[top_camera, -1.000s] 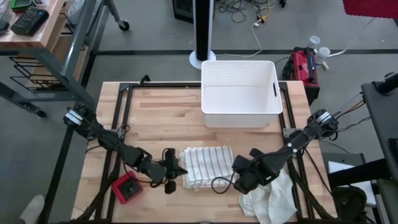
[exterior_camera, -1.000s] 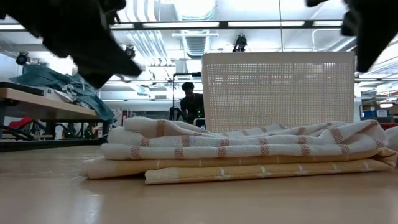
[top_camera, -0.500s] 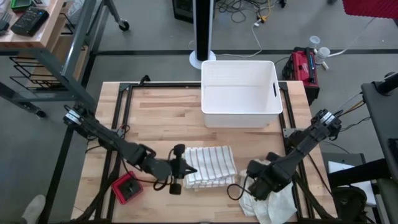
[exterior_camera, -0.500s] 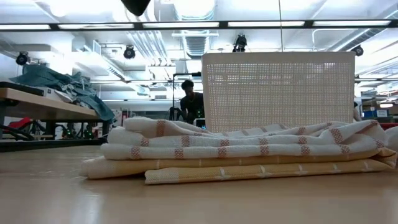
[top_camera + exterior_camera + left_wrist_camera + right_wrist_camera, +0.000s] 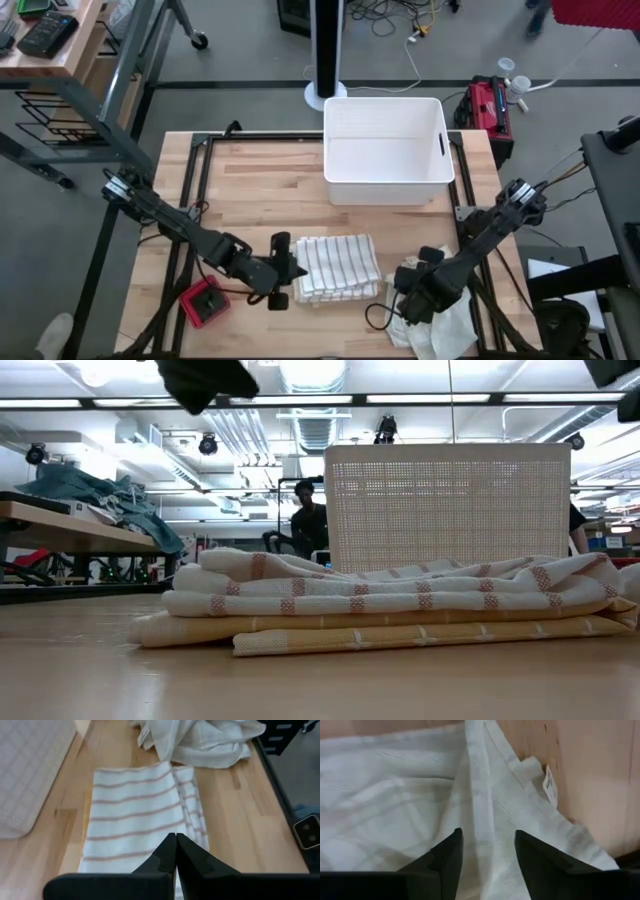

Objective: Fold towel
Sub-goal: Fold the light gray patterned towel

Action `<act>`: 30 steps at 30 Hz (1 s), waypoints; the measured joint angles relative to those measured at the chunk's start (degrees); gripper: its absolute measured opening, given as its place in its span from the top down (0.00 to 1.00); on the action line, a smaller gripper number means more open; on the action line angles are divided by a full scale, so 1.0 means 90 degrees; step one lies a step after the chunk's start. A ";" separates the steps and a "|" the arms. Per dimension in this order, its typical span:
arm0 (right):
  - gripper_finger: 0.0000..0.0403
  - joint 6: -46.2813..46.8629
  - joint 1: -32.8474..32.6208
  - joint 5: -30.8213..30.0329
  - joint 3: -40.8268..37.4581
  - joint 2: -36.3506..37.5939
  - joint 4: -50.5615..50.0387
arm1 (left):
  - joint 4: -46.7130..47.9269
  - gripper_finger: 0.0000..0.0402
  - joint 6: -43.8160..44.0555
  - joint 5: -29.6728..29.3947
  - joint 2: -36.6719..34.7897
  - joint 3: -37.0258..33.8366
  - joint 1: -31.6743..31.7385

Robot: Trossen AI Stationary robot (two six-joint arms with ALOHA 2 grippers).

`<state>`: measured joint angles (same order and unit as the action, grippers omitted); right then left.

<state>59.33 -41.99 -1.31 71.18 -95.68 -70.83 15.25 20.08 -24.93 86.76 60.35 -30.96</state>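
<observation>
Resting folded at table (image 5: 250,180) centre, striped towel (image 5: 338,268) looks finished. Left gripper (image 5: 292,272), fingers shut and empty, sits at its 9 o'clock. Right gripper (image 5: 408,300), fingers parted, empty, hovers over crumpled white cloth (image 5: 440,320), apparently next.

Both arms were dark and slim, with black cables looping along their jointed links. The left gripper (image 5: 175,851) and right gripper (image 5: 485,851) had matte black, wedge-shaped fingers.
</observation>
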 joint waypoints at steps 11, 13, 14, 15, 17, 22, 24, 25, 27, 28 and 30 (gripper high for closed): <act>0.65 -0.0135 0.0000 -0.0479 -0.0778 -0.0235 0.1008 | -0.0013 1.00 0.0094 -0.0001 0.0001 -0.0329 0.0000; 0.74 -0.0221 -0.0015 -0.0620 -0.0874 -0.0286 0.1129 | -0.0015 1.00 0.0101 -0.0002 0.0002 -0.0350 0.0000; 0.80 -0.0291 -0.0044 -0.0680 -0.0919 -0.0297 0.1175 | -0.0017 1.00 0.0114 0.0000 0.0002 -0.0351 0.0000; 0.87 -0.0428 -0.0076 -0.0708 -0.0945 -0.0298 0.1250 | -0.0017 1.00 0.0131 -0.0002 0.0002 -0.0351 0.0000; 0.96 -0.0609 -0.0154 -0.0831 -0.0927 -0.0287 0.1327 | -0.0019 1.00 0.0171 0.0000 0.0002 -0.0351 -0.0003; 0.99 -0.0583 -0.0274 -0.1306 -0.0618 -0.0063 0.1195 | -0.0027 1.00 0.0199 0.0046 -0.0002 -0.0344 -0.0017; 0.99 -0.0497 -0.0323 -0.1581 -0.0434 0.0099 0.1070 | -0.0028 1.00 0.0216 0.0048 -0.0009 -0.0342 -0.0017; 1.00 -0.0425 -0.0342 -0.1730 -0.0324 0.0188 0.0935 | -0.0044 1.00 0.0218 0.0049 -0.0010 -0.0342 -0.0017; 1.00 -0.0350 -0.0361 -0.2048 -0.0067 0.0383 0.0757 | -0.0139 1.00 0.0218 0.0050 -0.0010 -0.0342 -0.0017; 1.00 -0.0308 -0.0368 -0.2272 0.0064 0.0488 0.0697 | -0.0225 1.00 0.0220 0.0051 -0.0010 -0.0342 -0.0017; 1.00 -0.0288 -0.0383 -0.2761 0.0309 0.0670 0.0608 | -0.0427 1.00 0.0210 0.0049 -0.0012 -0.0342 -0.0017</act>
<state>56.74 -45.44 -26.16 73.96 -89.65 -65.36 11.40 21.97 -24.49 86.65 57.28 -31.11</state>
